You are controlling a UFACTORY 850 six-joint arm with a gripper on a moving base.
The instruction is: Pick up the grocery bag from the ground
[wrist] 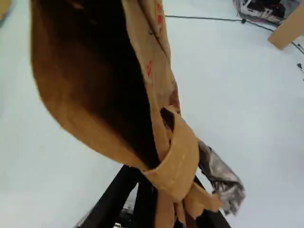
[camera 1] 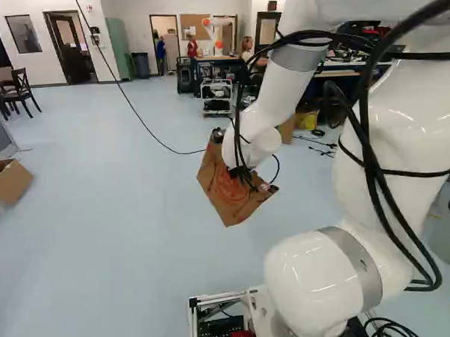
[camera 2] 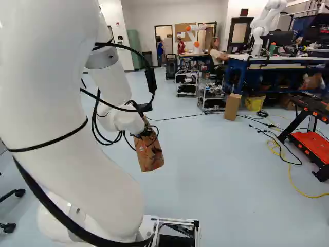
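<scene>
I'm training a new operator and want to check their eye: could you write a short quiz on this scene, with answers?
1. Where does the gripper have hold of the grocery bag?
a) By its bottom
b) By gathered paper near its open mouth
c) By a metal hook
2. True or false: the bag is made of clear plastic.
3. Fill in: in the right base view, the yellow bin stands just to the ____ of the upright cardboard box.

Key: 1. b; 2. False, it is brown paper; 3. right.
</scene>
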